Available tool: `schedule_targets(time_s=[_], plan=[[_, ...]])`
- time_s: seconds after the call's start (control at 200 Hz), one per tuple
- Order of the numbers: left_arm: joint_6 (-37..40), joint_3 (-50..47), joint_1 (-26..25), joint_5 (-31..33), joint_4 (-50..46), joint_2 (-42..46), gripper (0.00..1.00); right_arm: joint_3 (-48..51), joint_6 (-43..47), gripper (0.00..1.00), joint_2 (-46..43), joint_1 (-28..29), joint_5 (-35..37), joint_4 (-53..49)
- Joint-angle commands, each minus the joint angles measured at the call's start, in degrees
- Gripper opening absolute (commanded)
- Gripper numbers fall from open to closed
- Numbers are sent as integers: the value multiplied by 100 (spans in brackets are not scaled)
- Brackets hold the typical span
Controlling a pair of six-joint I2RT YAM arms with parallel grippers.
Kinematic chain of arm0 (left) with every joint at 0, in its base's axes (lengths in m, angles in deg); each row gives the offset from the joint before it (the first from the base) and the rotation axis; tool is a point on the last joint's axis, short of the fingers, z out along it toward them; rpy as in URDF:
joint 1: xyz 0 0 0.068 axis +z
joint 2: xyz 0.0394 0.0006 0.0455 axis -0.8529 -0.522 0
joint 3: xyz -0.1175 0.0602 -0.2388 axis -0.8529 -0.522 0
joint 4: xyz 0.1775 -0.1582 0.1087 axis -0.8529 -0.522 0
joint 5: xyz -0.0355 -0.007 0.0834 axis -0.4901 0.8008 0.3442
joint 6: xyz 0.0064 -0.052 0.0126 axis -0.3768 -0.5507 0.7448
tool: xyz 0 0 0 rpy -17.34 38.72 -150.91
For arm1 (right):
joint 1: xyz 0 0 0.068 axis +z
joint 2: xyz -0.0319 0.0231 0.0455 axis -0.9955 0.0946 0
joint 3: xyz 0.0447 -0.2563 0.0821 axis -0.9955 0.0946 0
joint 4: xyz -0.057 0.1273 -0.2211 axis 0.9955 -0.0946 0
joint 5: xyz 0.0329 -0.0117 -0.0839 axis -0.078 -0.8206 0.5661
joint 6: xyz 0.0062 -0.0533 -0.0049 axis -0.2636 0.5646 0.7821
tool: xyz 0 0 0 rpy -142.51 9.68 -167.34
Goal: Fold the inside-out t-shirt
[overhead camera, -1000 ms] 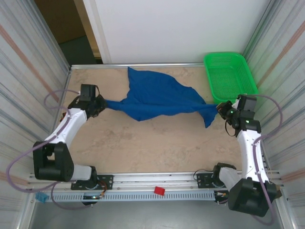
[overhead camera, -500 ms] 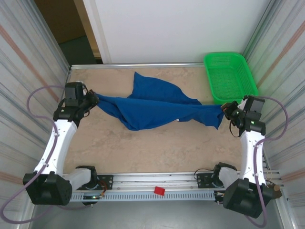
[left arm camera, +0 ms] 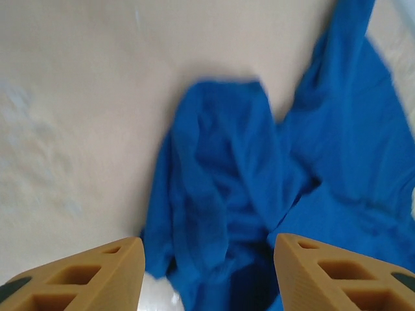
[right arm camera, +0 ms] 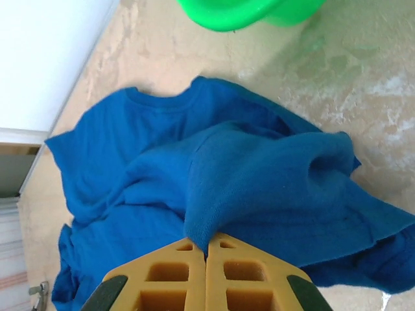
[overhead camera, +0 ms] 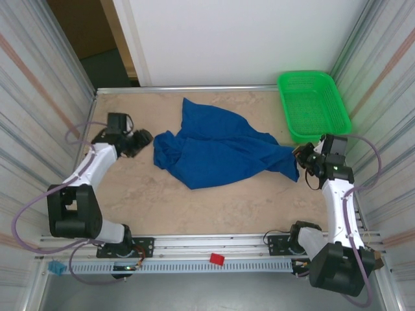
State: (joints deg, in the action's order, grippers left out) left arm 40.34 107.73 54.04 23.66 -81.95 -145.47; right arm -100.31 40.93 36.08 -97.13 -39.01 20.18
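Observation:
The inside-out t-shirt [overhead camera: 217,146] is a royal-blue cloth lying crumpled across the middle of the table, with no lettering showing. My left gripper [overhead camera: 144,138] hovers open just left of the shirt's bunched left end [left arm camera: 214,194], its tan fingers [left arm camera: 97,272] apart and nothing between them. My right gripper [overhead camera: 299,154] is at the shirt's right end, shut on a pinched fold of the t-shirt [right arm camera: 259,188], which rises from between its closed fingertips [right arm camera: 188,249].
A green mesh basket [overhead camera: 314,103] stands at the back right corner, close behind the right gripper. Metal walls run along both sides. Bare beige tabletop [overhead camera: 214,201] lies in front of the shirt.
My left gripper has let go of the shirt's left end, which dropped and bunched on the table. The shirt is no longer stretched taut. The left arm swung back inward and the right gripper eased left.

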Motion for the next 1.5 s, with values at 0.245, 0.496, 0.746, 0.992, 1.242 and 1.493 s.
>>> schedule_targets(time_s=[0.245,0.496,0.746,0.992,1.242,1.493], plan=[[-659,-623,-983,574,760,-255,53,-259,-13,0,-16,409,193,90],[-540,-45,-1044,832,596,-1000,52,-284,-74,0,-32,459,244,126],[55,1063,-794,864,172,-1237,0,-976,-203,0,289,415,177,271],[271,2755,-52,223,-406,-52,0,-2592,-401,0,822,-155,-7,355],[-184,3091,903,-288,-256,593,0,-3395,-727,0,1039,-981,-247,443],[-494,1734,1106,-742,233,1257,29,-2875,-759,0,756,-1110,-644,458]])
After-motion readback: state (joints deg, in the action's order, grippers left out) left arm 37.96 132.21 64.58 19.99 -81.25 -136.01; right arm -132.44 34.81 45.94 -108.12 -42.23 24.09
